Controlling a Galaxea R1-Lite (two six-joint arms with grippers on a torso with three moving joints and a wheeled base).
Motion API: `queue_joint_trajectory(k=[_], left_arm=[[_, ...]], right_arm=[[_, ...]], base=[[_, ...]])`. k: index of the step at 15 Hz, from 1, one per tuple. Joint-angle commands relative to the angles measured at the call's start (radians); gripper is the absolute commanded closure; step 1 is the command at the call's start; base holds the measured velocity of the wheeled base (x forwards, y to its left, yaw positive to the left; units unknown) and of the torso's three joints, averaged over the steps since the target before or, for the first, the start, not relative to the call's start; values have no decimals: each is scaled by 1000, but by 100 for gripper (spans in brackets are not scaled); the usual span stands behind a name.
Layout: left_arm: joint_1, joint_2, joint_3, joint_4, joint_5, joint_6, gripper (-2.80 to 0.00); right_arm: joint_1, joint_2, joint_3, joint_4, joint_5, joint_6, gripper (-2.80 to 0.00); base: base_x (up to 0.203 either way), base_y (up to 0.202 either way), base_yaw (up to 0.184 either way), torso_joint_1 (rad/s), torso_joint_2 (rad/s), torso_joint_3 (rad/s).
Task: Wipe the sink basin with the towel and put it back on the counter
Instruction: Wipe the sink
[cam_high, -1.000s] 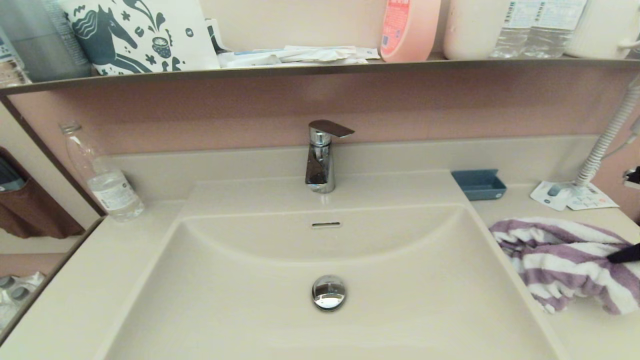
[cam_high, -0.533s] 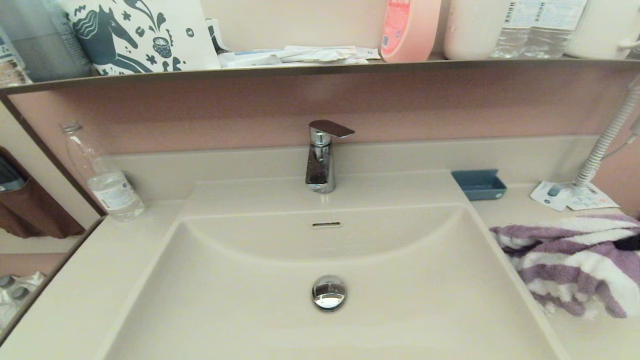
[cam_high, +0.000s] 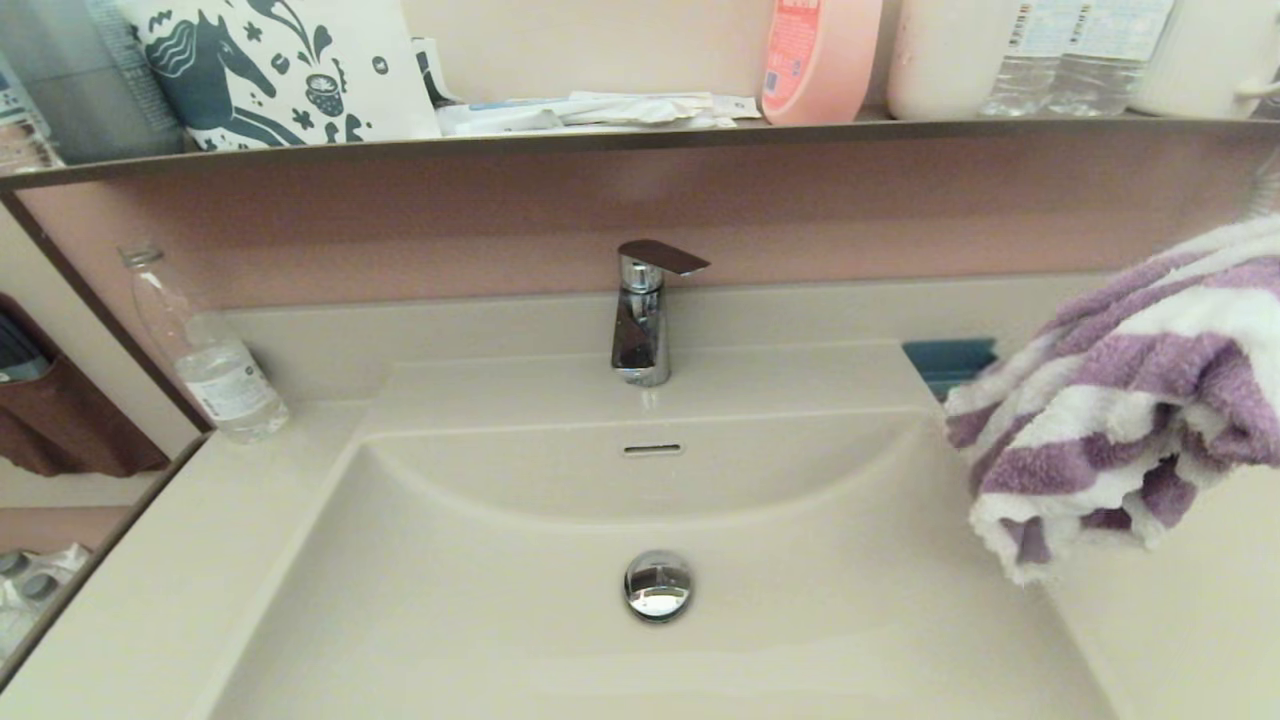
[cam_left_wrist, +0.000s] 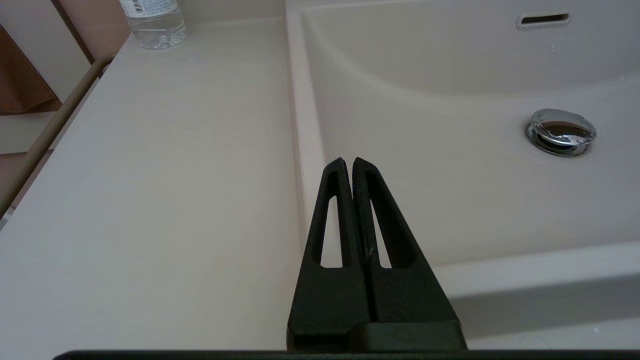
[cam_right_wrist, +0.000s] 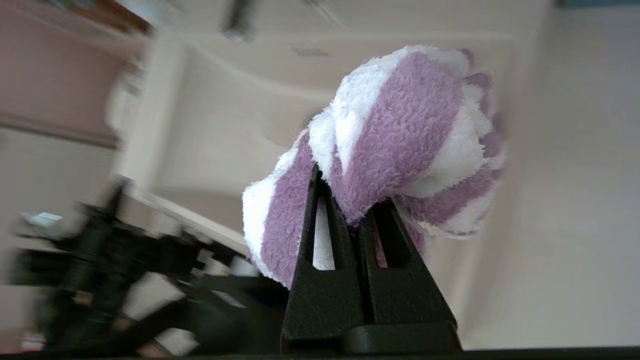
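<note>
The purple and white striped towel (cam_high: 1130, 400) hangs bunched in the air at the right, above the counter (cam_high: 1180, 630) and over the right rim of the sink basin (cam_high: 480, 600). In the right wrist view my right gripper (cam_right_wrist: 347, 192) is shut on a fold of the towel (cam_right_wrist: 400, 130); in the head view it is out of the frame. The chrome drain plug (cam_high: 657, 585) sits in the middle of the bare basin. My left gripper (cam_left_wrist: 348, 161) is shut on nothing, low over the basin's left rim, by the left counter (cam_left_wrist: 165, 175).
A chrome faucet (cam_high: 640, 315) stands behind the basin. A water bottle (cam_high: 205, 350) is at the back left of the counter, and a blue tray (cam_high: 945, 358) peeks out behind the towel. A dark-edged shelf (cam_high: 640, 135) above carries bottles and packets.
The towel lay crumpled on the right counter; it has now been lifted clear of it, up and a little toward the basin, held by my right gripper. The left arm has not moved.
</note>
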Motion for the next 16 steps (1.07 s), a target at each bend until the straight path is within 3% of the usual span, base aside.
queue_joint_trajectory(k=[1, 3, 8, 11, 13, 16], left_arm=[[0, 1, 0, 0, 0, 0, 0], [0, 1, 1, 0, 0, 0, 0], [0, 1, 0, 1, 0, 0, 0], [0, 1, 0, 0, 0, 0, 0], [0, 1, 0, 0, 0, 0, 0], [0, 1, 0, 0, 0, 0, 0]], right_arm=[[54, -5, -65, -3, 0, 116, 0], [117, -5, -63, -23, 1, 208, 0], [188, 1, 164, -71, -25, 264, 0], [300, 34, 314, -141, -232, 337, 0], [403, 66, 429, -255, -320, 370, 0], [526, 213, 489, -317, -467, 472, 0]], base=[[0, 0, 0, 0, 0, 0], [0, 0, 0, 0, 0, 0], [0, 0, 0, 0, 0, 0], [0, 0, 0, 0, 0, 0], [0, 0, 0, 0, 0, 0], [0, 0, 0, 0, 0, 0]])
